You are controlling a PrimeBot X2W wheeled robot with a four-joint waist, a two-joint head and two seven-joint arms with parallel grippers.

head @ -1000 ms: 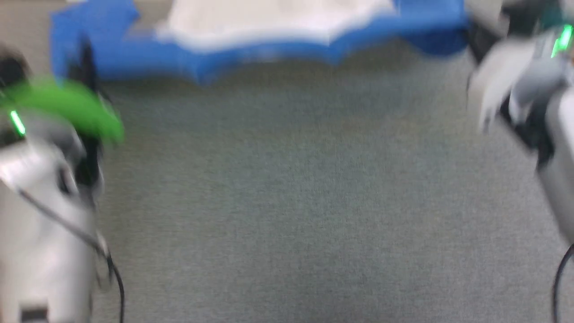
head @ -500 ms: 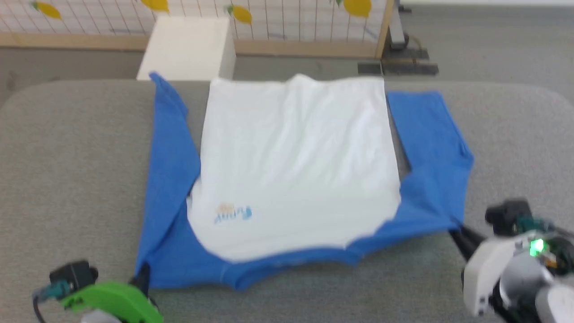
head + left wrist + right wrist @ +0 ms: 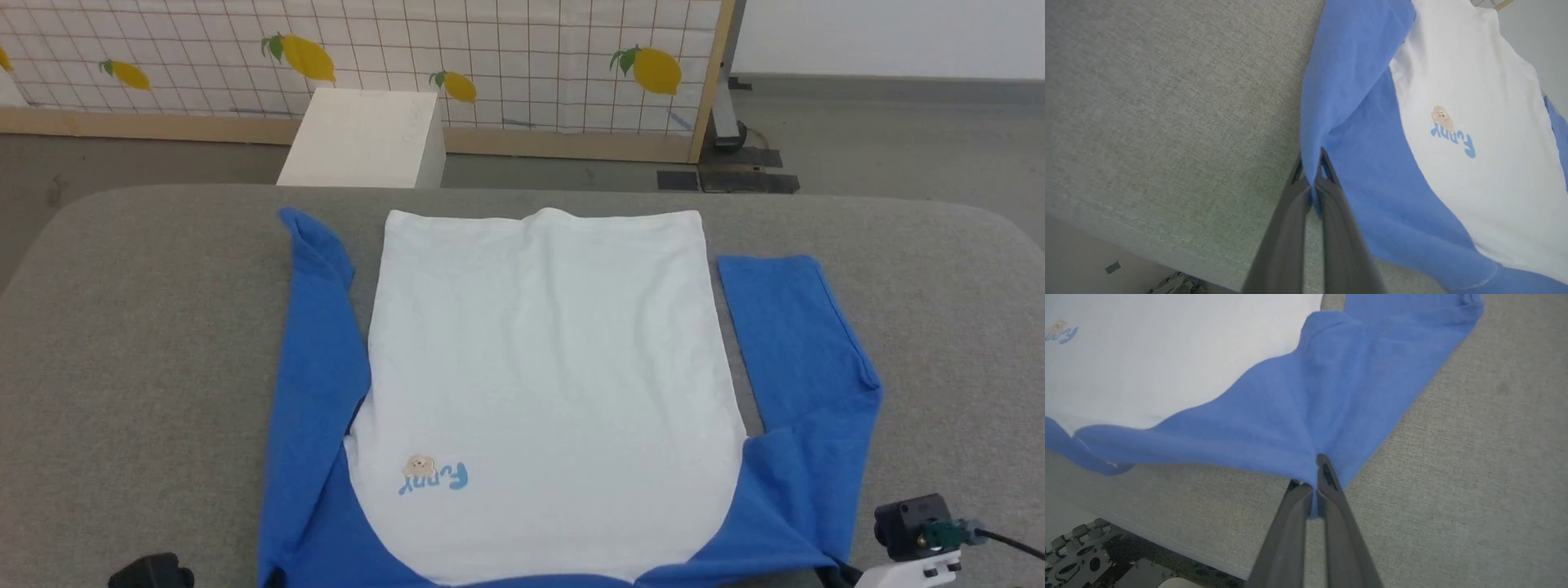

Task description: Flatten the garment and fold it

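Two grippers, each pressed together on blue cloth, sit at the near edge of a grey fabric-covered bench [image 3: 122,327]. The left gripper [image 3: 1312,162] pinches the outer edge of the garment [image 3: 539,367] where its blue shoulder runs into the left-hand sleeve [image 3: 314,367]; a thin fold of the blue cloth stands up between the two dark fingers. The right gripper [image 3: 1310,473] pinches the blue cloth of the opposite shoulder, and creases fan out from the pinch into a low tented ridge.

The shirt lies spread on the bench with its neck end nearest the robot and its white body flat. A small bear print [image 3: 420,466] with blue lettering beside it sits on the near left of the white panel, upside down from the head view. The left-hand sleeve runs straight away along the body, its far end curled over. The right-hand sleeve [image 3: 804,343] bends at the elbow and lies just beside the body, with a strip of bench between. The straight hem [image 3: 543,216] is the far edge.

Beyond the bench, a white box [image 3: 363,139] stands on the grey floor [image 3: 857,131] before a wood-framed lemon-patterned panel [image 3: 490,49].
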